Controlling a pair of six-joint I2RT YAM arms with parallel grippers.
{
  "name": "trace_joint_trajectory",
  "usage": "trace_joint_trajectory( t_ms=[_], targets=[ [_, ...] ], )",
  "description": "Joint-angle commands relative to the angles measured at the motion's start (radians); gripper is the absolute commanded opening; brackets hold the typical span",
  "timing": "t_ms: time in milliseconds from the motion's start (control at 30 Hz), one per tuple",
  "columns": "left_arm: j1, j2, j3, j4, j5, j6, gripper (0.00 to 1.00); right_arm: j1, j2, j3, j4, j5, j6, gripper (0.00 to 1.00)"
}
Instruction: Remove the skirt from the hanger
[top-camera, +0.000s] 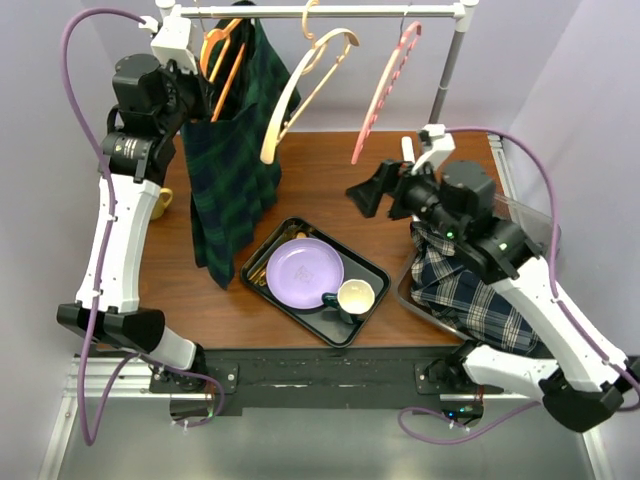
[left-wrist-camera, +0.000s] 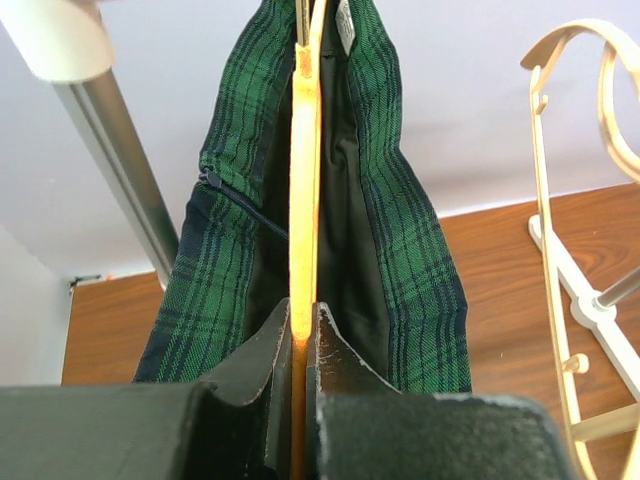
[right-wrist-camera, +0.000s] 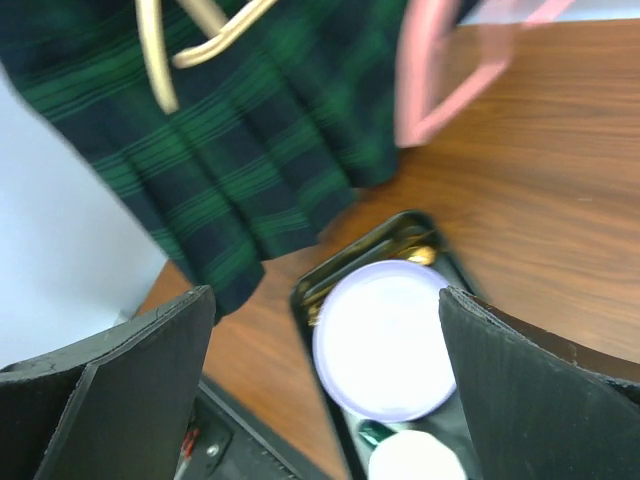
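The skirt (top-camera: 232, 170) hangs vertically, left of our empty, wide-open right gripper (top-camera: 376, 190); our left gripper (left-wrist-camera: 303, 325) clamps its orange hanger (left-wrist-camera: 303, 180).

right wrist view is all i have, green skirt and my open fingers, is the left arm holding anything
Observer: Yes, the left gripper is shut on the orange hanger that carries the skirt.
Operator: is the skirt off it yet
Observer: No, it hangs from that hanger, below the rail.
Operator: anything off to my right
Observer: A clear bin holding a blue plaid cloth.
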Motion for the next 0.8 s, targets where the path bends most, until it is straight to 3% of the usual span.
trace_joint_trajectory(
  t_ms=[0, 267, 400, 767],
  targets=[
    [0.001, -0.082, 0.042, 0.087, -0.030, -0.023, 0.00, 0.169, 0.068, 0.064, 0.103, 0.135, 0.034, 0.97],
    [0.001, -0.105, 0.029, 0.077, -0.031, -0.088, 0.00, 0.496, 0.347, 0.247, 0.299, 0.405, -0.080, 0.98],
    [0.001, -0.121, 0.024, 0.113, -0.020, -0.082, 0.00, 0.554, 0.477, 0.340, 0.362, 0.465, -0.143, 0.98],
    [-0.001, -0.176, 0.027, 0.023, -0.034, -0.132, 0.00, 0.586, 0.591, 0.389, 0.494, 0.454, -0.219, 0.99]
  ],
)
